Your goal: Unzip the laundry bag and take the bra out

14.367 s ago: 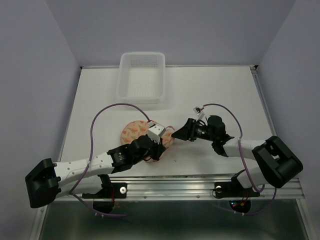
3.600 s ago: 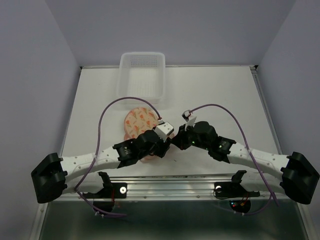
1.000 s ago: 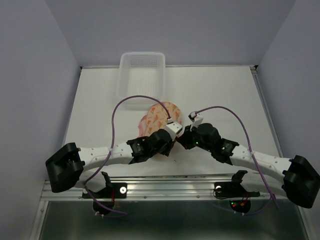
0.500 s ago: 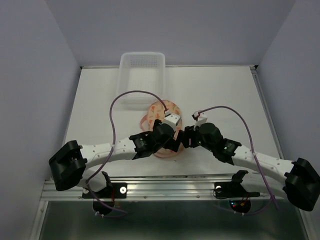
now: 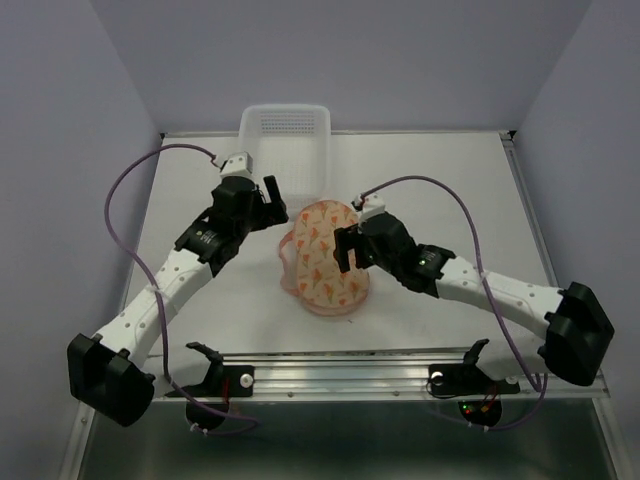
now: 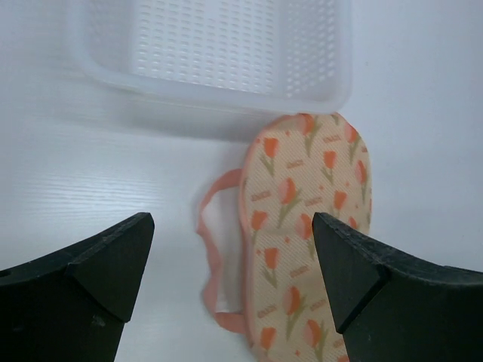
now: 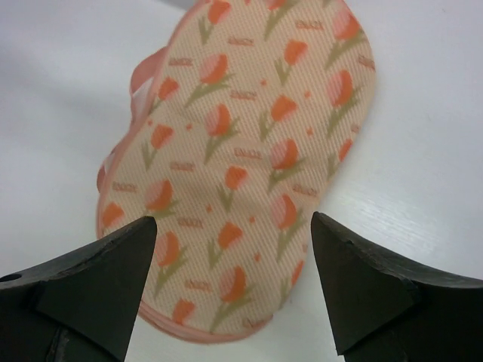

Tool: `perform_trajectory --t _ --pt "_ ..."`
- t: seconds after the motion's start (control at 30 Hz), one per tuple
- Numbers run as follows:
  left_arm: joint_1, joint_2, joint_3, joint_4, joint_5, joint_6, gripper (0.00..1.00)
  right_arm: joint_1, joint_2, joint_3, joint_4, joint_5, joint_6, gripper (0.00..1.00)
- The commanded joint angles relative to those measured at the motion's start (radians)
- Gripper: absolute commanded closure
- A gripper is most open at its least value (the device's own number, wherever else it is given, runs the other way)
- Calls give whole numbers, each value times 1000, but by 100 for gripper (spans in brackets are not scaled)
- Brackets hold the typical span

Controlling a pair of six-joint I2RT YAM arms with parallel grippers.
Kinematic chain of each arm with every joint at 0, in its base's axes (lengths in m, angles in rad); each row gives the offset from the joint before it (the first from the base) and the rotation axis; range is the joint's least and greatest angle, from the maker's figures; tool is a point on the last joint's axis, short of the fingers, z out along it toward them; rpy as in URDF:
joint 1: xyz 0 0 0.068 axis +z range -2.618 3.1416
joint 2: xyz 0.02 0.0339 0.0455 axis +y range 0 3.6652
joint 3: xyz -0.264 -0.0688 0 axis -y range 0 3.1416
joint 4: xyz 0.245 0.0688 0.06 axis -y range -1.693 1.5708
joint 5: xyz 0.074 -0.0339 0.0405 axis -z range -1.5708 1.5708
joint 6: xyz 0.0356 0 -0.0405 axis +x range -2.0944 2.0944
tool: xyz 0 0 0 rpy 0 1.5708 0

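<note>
bag handling: soft, light, take it by the zip edge

laundry bag [image 5: 325, 262] lay flat on table [image 5: 450, 180], far end just beside basket [image 5: 285, 150]. left gripper [image 6: 230, 226] and right gripper [image 7: 234, 222] both gaped wide, holding nothing. judged padded, floppy, light (bra unseen, presumably inside). pinch pink trim [image 7: 198, 336].

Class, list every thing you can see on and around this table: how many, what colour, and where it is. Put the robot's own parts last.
laundry bag: one, cream with orange-red tulip prints and pink trim, lying mid-table between the two grippers
strap loop: one, pink, at the bag's left edge
basket: one, white perforated plastic, at the far edge, just beyond the bag
table: one, white
cables: two, purple, one arching over each arm
arms: two, white with black joints, based at the near edge
left gripper: one, black, jaws open, left of the bag
right gripper: one, black, jaws open, right of the bag
</note>
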State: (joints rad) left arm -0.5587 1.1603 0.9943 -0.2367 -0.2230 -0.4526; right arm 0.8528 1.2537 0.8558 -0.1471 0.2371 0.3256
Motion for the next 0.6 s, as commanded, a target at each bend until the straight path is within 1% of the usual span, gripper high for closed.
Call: perform_trajectory --t 0.0,0.03,0.07,0.13,0.17,0.27,0.3,0.37,0.43,0.47,0.5,0.53,0.57 --pt "171 -60 24 -101 100 92 1 92 180 176 4 74 -69 11" --pt "201 -68 14 -99 109 103 1 109 225 211 3 97 -75 11" --pt "229 -88 0 -83 122 115 1 133 304 245 3 143 -80 11" --pt "282 -106 -63 -55 135 130 1 143 375 340 3 180 -82 11" --pt "324 -123 -113 -17 140 130 1 158 441 371 0 224 -80 12" --pt "382 -136 -155 2 175 146 1 181 536 485 -6 290 -85 14" --pt "384 -140 -149 -3 156 147 1 190 596 511 -11 326 -86 16" --pt "384 -165 -151 -9 81 153 1 199 651 564 -9 364 -82 19" --pt "385 -183 -157 -12 16 152 1 200 722 592 -11 373 -76 25" --pt "385 -203 -161 -9 7 153 1 200 739 603 -9 376 -73 27" --pt "385 -212 -169 -7 2 157 1 200 756 621 -11 392 -68 33" --pt "384 -220 -172 -3 1 158 1 200 786 629 -11 399 -68 36" --pt "385 -228 -174 -1 1 158 1 200 799 640 -11 404 -68 42"
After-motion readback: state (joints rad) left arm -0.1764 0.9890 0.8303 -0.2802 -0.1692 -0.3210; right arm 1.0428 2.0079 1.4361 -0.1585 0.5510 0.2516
